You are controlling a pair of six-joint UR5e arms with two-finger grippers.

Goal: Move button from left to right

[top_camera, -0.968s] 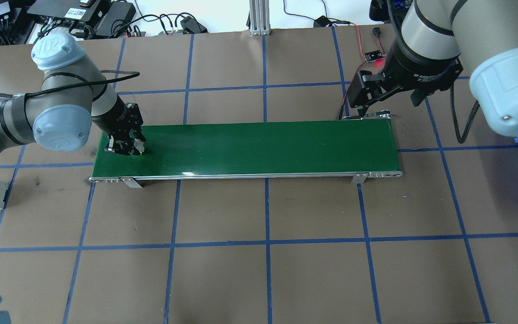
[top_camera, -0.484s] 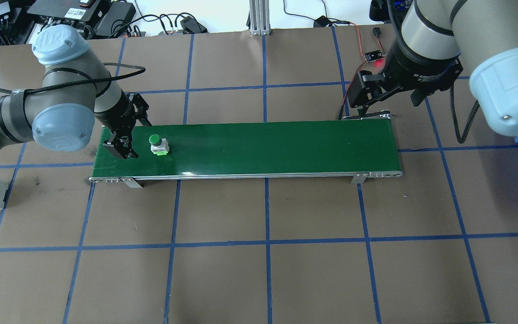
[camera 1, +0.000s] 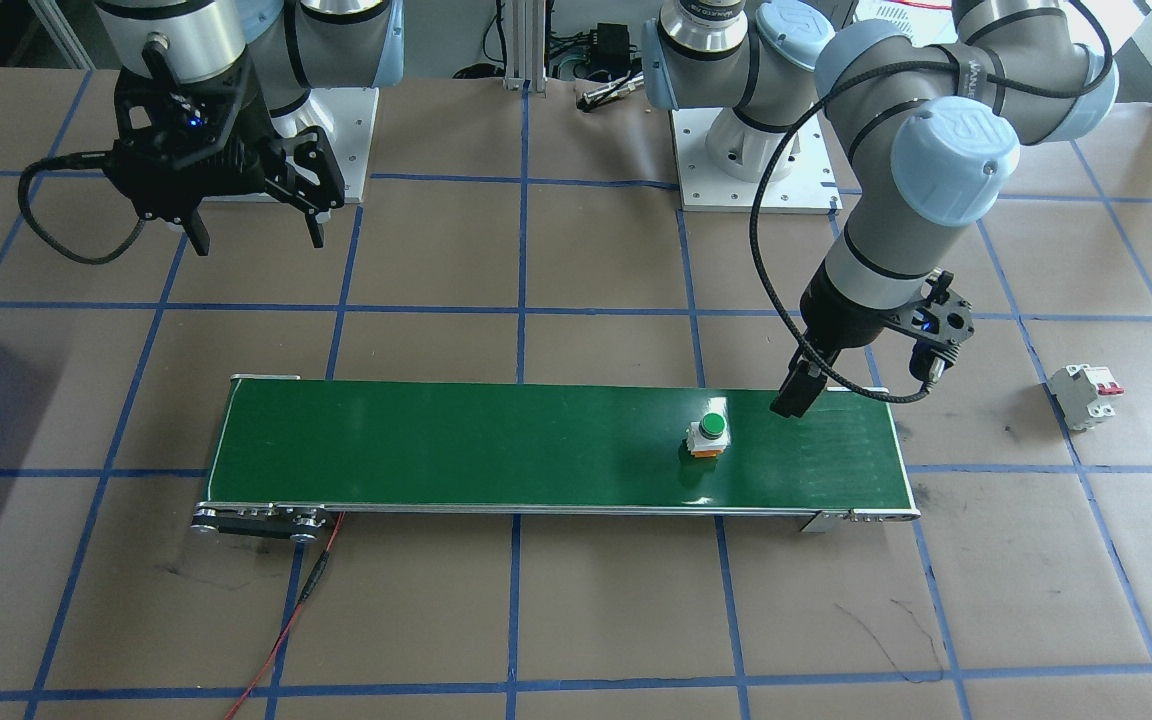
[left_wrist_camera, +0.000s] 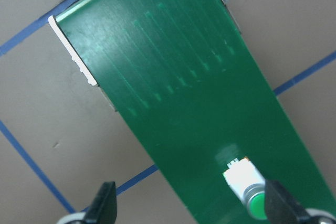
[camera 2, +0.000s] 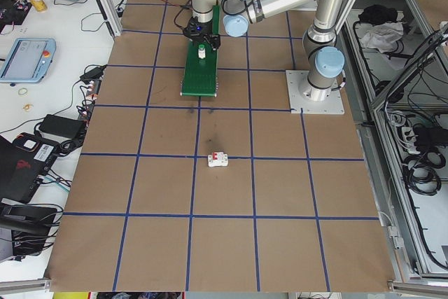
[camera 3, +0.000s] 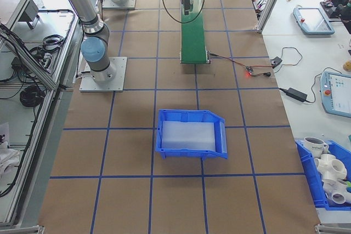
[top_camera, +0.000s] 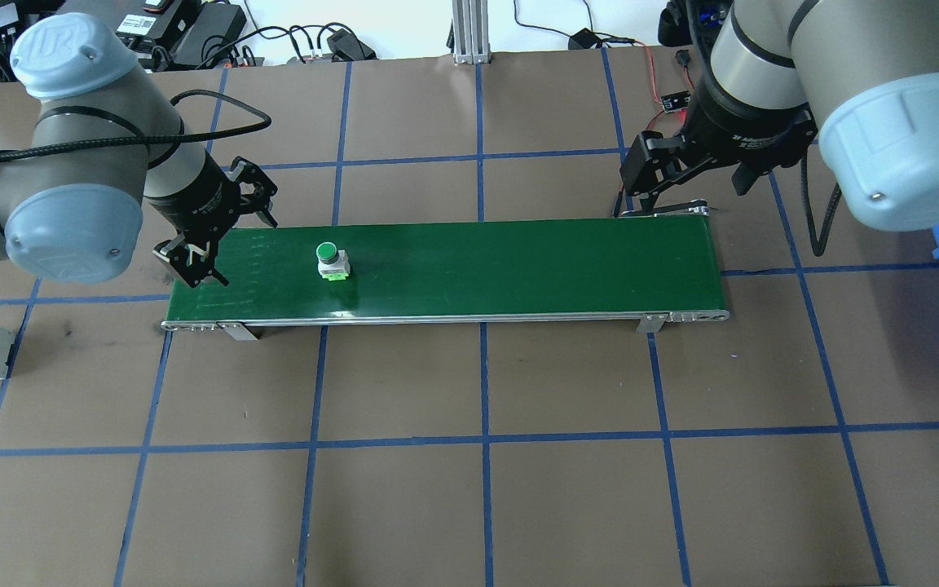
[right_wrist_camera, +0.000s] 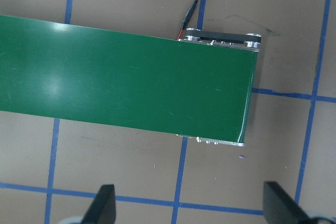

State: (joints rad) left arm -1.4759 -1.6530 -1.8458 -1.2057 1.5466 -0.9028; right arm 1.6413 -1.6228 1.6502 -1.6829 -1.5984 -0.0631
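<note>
Left gripper [top_camera: 217, 244] spread wide and empty over the conveyor belt [top_camera: 518, 269]'s left end; button [top_camera: 331, 261] upright on the belt just rightward. Right gripper [top_camera: 685, 191] wide too, waiting far along, near the opposite end.

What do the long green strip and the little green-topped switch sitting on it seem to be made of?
The long green conveyor belt looks like smooth rubber or plastic sheet: it shows soft glare, and its edges look like silvery metal. The small green-capped push-button switch looks like moulded plastic, with a glossy cap and a matte white body.
</note>
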